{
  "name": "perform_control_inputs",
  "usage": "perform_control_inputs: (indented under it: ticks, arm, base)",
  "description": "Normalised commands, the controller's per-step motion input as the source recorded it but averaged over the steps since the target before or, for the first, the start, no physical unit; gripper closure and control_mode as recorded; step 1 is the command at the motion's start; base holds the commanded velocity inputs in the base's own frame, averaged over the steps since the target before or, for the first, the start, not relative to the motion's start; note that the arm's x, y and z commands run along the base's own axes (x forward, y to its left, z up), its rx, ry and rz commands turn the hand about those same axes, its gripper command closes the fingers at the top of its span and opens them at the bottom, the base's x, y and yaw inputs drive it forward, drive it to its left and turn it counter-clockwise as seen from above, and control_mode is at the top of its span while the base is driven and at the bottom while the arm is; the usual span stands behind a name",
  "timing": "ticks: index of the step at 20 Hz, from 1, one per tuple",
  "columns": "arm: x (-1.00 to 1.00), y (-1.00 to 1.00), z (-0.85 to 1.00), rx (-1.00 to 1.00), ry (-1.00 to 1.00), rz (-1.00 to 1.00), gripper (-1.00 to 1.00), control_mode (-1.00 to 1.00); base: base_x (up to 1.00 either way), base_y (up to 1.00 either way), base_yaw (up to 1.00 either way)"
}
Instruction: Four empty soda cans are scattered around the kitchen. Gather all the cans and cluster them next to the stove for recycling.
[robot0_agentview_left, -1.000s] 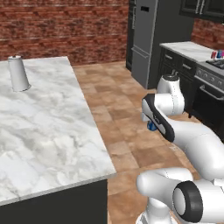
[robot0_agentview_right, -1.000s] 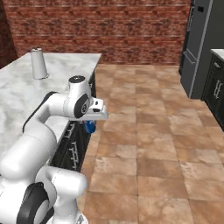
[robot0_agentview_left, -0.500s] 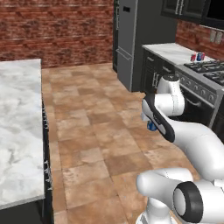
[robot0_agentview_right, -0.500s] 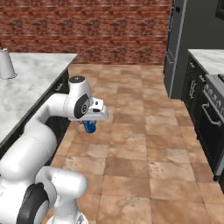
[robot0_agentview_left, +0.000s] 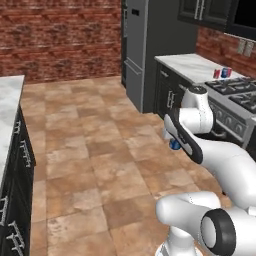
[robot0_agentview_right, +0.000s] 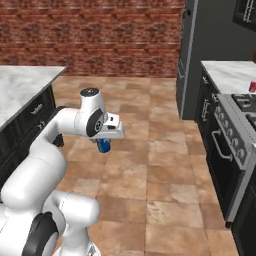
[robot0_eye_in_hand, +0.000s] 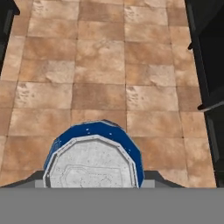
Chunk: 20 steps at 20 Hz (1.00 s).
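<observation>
Brick walls and brown floor tiles surrounded the arm, whose gripper (robot0_agentview_right: 104, 143) was pinching a blue soda can (robot0_agentview_right: 103, 145) above the floor. On the marble counter's edge nearest the stove (robot0_agentview_left: 235, 95), the left base view showed a red can (robot0_agentview_left: 216, 73) beside another blue can (robot0_agentview_left: 225, 72). No lettering was legible anywhere; the hand view showed the held can's silver top.

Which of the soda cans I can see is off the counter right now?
The blue soda can with the silver top, held in the hand above the tiled floor. The red can and the other blue can stand on the white counter.
</observation>
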Motion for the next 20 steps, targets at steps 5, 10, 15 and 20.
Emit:
perform_control_inputs:
  ticks: [5,10,15,20]
  arm:
    - [0.0,0.0,0.0,0.0,0.0,0.0,1.0,1.0]
    - [0.0,0.0,0.0,0.0,0.0,0.0,1.0,1.0]
    - [0.0,0.0,0.0,0.0,0.0,0.0,1.0,1.0]
    - [0.0,0.0,0.0,0.0,0.0,0.0,1.0,1.0]
  base:
    - [1.0,0.57,-0.01]
    - [1.0,0.13,-0.02]
    - [1.0,0.0,0.0]
    - [1.0,0.0,-0.02]
